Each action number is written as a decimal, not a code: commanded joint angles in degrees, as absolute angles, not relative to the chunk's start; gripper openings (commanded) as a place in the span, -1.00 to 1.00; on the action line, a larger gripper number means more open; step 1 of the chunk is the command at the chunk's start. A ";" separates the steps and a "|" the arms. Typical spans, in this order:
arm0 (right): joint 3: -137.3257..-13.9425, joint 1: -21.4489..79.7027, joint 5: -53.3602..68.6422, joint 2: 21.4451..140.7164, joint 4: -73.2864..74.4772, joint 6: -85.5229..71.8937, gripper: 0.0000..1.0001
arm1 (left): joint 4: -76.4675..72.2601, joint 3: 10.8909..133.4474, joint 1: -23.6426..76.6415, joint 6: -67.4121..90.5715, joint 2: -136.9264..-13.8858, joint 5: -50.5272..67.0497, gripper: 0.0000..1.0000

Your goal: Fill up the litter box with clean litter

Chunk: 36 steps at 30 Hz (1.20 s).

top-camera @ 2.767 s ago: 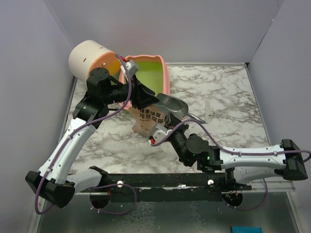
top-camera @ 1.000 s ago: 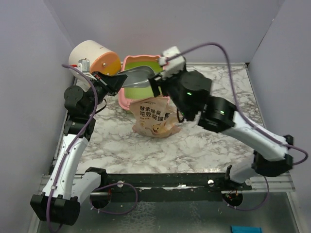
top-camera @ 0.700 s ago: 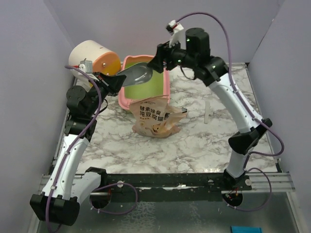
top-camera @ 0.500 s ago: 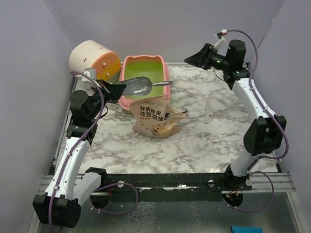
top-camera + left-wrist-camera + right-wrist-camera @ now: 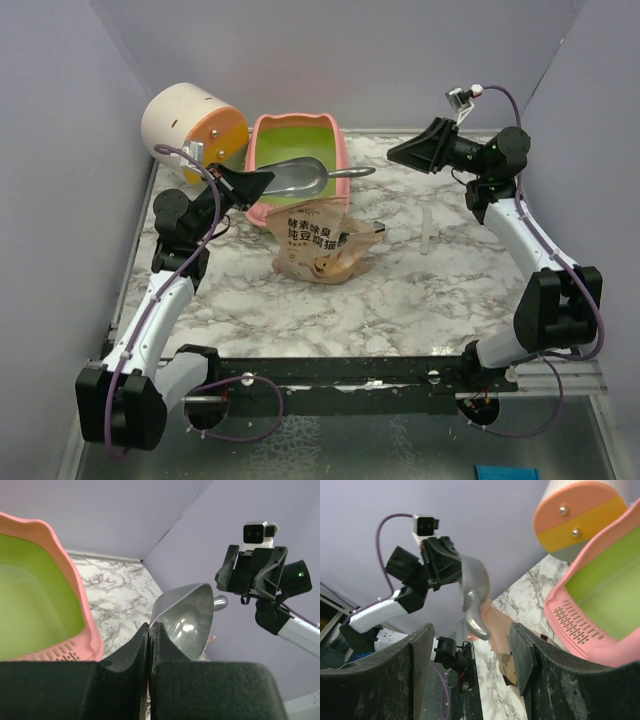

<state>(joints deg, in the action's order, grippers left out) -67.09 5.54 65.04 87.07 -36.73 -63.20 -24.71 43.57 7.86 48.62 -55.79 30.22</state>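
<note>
The pink litter box with its lime-green inside stands at the back of the table, also in the left wrist view and the right wrist view. No clean litter shows in it or anywhere. A grey metal scoop hangs over the box's near rim, its bowl bare. My left gripper is shut on the scoop's thin rim. My right gripper stands open at the back right, apart from the scoop's handle, with nothing between its fingers.
A tan printed pouch lies crumpled just in front of the box. A cream-and-orange cylinder lies on its side at the back left. A small white stick lies on the marble to the right. Purple walls close in the back and sides.
My right gripper has let go of the scoop and swung away to the back right. The left gripper has kept the scoop and shifted it slightly toward the back left.
</note>
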 commanded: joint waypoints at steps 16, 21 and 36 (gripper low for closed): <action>-68.11 8.06 67.32 85.28 -39.00 -62.90 0.23 | -43.98 45.63 14.52 58.56 -63.22 29.01 -1.00; -65.73 9.03 66.86 83.49 -40.12 -63.04 0.22 | -43.95 45.47 15.33 58.43 -63.94 27.19 -1.00; -66.54 13.05 64.65 80.99 -30.82 -55.32 -0.02 | -44.08 46.06 18.74 58.71 -66.50 23.66 -1.00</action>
<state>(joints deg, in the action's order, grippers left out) -64.49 11.49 66.26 82.04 -35.31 -59.11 -40.25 43.70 18.20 57.98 -66.94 26.57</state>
